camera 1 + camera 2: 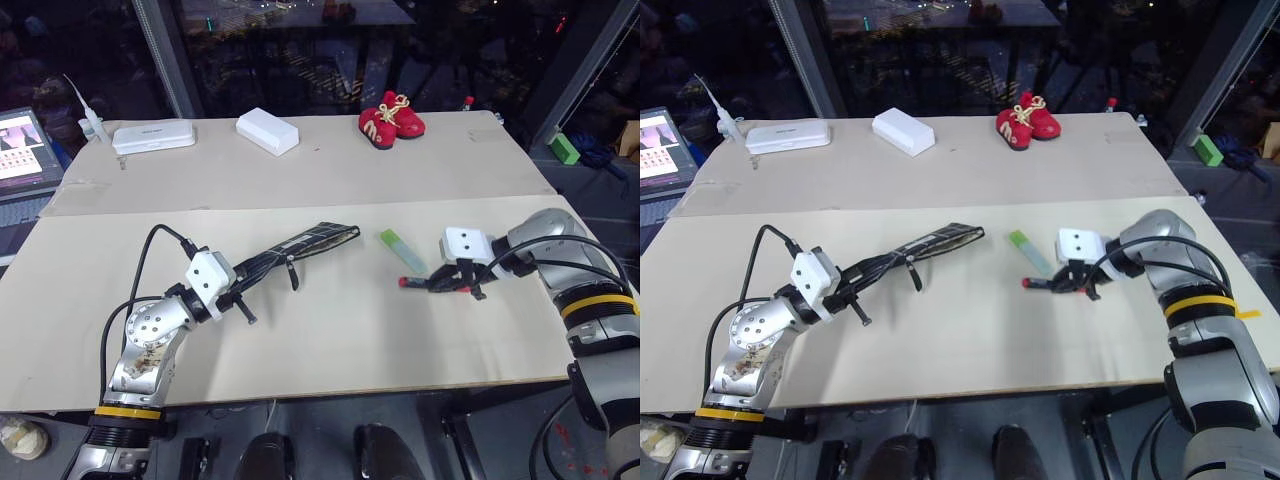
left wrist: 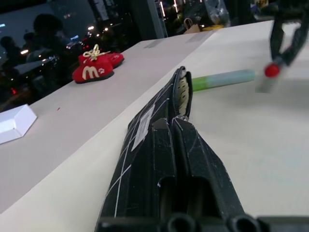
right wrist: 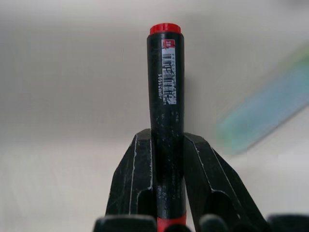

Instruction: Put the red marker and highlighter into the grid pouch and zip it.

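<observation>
The right pincer [image 1: 455, 281] clamps the red marker [image 3: 165, 96], a slim black barrel with a red end, ready for pouching. The left pincer [image 1: 243, 290], clenched, lifts the soft grid pouch [image 1: 300, 245], its mouth gaping toward three o'clock. The chunky green highlighter [image 1: 400, 249] lies between them.

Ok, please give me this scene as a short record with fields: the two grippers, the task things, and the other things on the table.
left gripper: shut on the grid pouch, holding it up off the table
pouch zipper: open at the far end
right gripper: shut on the red marker
highlighter: lying flat on the table, between the pouch and the right gripper
far side of table: red baby shoes, two white boxes
</observation>
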